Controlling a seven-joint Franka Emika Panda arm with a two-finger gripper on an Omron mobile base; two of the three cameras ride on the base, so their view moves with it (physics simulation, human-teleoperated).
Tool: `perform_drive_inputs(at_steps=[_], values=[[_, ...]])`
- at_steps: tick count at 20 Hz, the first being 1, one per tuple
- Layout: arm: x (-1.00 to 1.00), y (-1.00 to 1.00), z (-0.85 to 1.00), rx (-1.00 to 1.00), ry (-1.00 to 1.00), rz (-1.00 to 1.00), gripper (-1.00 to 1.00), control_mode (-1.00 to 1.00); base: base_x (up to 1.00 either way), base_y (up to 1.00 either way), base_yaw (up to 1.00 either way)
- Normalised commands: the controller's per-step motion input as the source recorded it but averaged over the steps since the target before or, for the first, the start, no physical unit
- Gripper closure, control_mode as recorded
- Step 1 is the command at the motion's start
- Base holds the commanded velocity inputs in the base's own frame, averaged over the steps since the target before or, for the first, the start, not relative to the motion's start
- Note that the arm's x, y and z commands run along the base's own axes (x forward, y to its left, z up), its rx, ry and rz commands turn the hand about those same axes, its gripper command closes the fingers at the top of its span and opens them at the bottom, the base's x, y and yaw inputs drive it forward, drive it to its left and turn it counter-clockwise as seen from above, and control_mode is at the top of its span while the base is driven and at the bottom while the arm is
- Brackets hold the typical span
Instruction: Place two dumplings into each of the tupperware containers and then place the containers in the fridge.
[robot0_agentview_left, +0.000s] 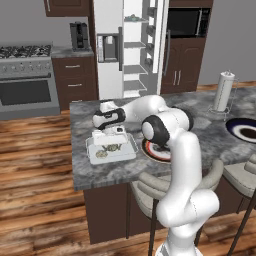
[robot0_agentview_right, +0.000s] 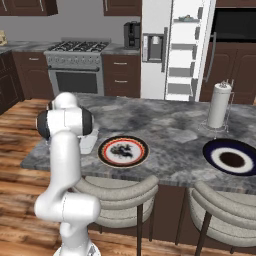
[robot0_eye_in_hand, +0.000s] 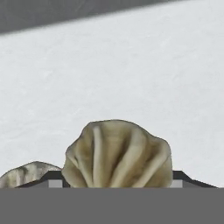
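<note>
Low over the translucent white tupperware container (robot0_agentview_left: 111, 150), my gripper (robot0_agentview_left: 111, 136) stands with its jaws wide, and in the hand view a pleated beige dumpling (robot0_eye_in_hand: 117, 155) sits between the finger tips (robot0_eye_in_hand: 53, 178), with white tub floor behind it; whether the pads are touching it I cannot tell, so I would not call it held; a second dumpling (robot0_eye_in_hand: 26, 174) shows just beside the first, at the lower left of that view; from the left base view both lie inside the container, which rests on the grey marble island (robot0_agentview_left: 150, 167) just beside the red-rimmed plate (robot0_agentview_right: 123, 151); I judge this tub now has its two, so the filling step here looks finished; next I should lift clear without dragging a dumpling out, then carry the container to the fridge (robot0_agentview_left: 131, 47), which stands open beyond the island, well apart from the container.
</note>
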Motion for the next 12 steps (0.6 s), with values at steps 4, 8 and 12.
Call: perform_drive_inputs(at_steps=[4,8,12], values=[[0.02,0.0,-0.3,0.0,0.06,0.0,-1.0,-1.0,0.0,0.0,0.0],[0.0,0.0,0.0,0.0,0.02,0.0,-1.0,-1.0,0.0,0.0,0.0],[-0.11,0.0,0.0,0.0,0.0,0.0,-1.0,-1.0,0.0,0.0,0.0]])
